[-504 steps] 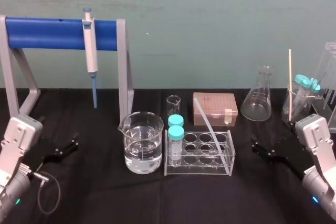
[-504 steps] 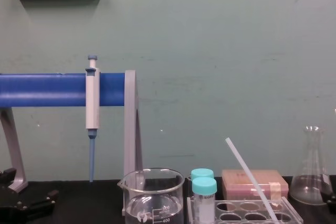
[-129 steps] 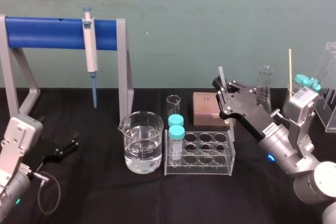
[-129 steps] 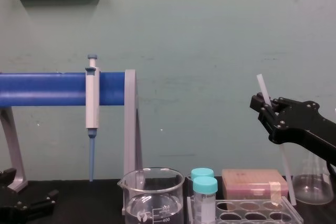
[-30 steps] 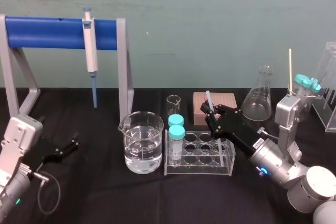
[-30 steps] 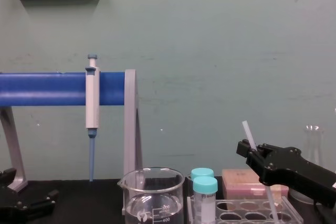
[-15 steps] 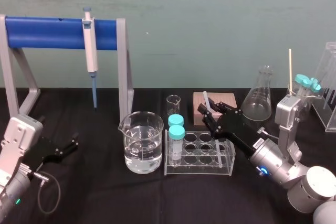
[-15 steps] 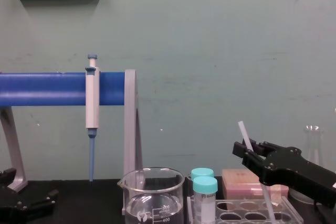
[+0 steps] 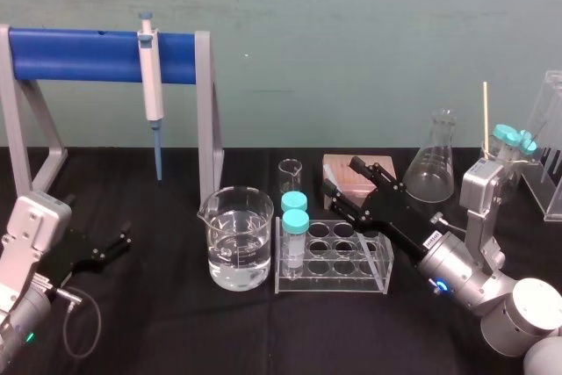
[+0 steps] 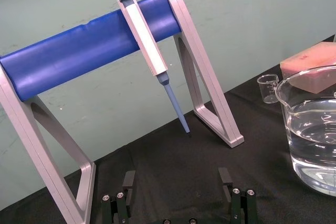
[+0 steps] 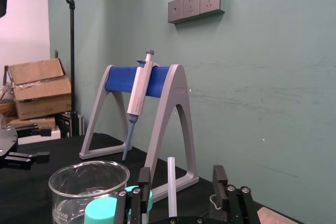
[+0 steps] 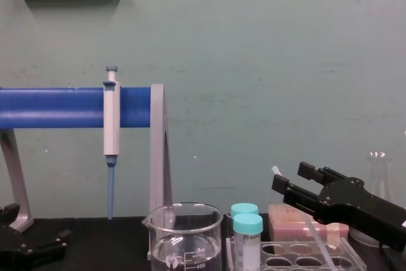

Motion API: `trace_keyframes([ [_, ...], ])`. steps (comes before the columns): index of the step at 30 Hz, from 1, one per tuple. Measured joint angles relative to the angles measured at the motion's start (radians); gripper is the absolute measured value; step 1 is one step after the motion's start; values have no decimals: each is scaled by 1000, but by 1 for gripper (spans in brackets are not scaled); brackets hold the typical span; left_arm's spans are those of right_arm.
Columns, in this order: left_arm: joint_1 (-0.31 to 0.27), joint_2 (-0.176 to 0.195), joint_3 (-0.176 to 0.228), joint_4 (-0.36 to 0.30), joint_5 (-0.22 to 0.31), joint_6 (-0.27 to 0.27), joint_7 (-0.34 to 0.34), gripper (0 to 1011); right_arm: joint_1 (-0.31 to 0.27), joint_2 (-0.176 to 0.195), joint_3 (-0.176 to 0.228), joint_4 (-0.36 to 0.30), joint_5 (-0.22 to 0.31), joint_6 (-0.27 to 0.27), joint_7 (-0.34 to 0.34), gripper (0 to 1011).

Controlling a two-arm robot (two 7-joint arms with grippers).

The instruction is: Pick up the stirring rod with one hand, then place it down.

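Observation:
The stirring rod (image 11: 171, 184) is a thin whitish rod standing in the clear tube rack (image 9: 334, 284), its top end (image 12: 276, 171) leaning toward the beaker side. My right gripper (image 9: 341, 176) hovers over the rack's back right corner and is open. Its two black fingers (image 11: 144, 176) stand on either side of the rod without touching it. The same gripper (image 12: 288, 176) shows in the chest view above the rack. My left gripper (image 10: 176, 178) is parked low at the table's left edge, open, with nothing in it.
A beaker of water (image 9: 237, 248) stands left of the rack, two teal-capped tubes (image 9: 294, 217) in the rack's left end. Behind are a small beaker (image 9: 290, 173), a pink box (image 9: 342, 167) and a conical flask (image 9: 430, 173). A pipette (image 9: 151, 76) hangs on the blue stand (image 9: 88, 54).
My right gripper has opened and let go of the rod. The rod's top has tipped over to the left and lower, and the rod now leans in the rack on its own.

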Motion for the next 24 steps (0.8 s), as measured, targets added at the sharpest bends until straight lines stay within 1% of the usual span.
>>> trace_keyframes([
  [3,0,0,0,0,0,0,0,1000,0,0,0,0,0,0,0,812],
  [5,0,0,0,0,0,0,0,1000,0,0,0,0,0,0,0,883],
  [6,0,0,0,0,0,0,0,1000,0,0,0,0,0,0,0,894],
  [7,0,0,0,0,0,0,0,1000,0,0,0,0,0,0,0,948],
  [8,0,0,0,0,0,0,0,1000,0,0,0,0,0,0,0,948],
  [10,0,0,0,0,0,0,0,1000,0,0,0,0,0,0,0,992],
  [20,0,0,0,0,0,0,0,1000,0,0,0,0,0,0,0,1002],
  [24,0,0,0,0,0,0,0,1000,-21,7,4,-54,-20,0,-48,1002],
])
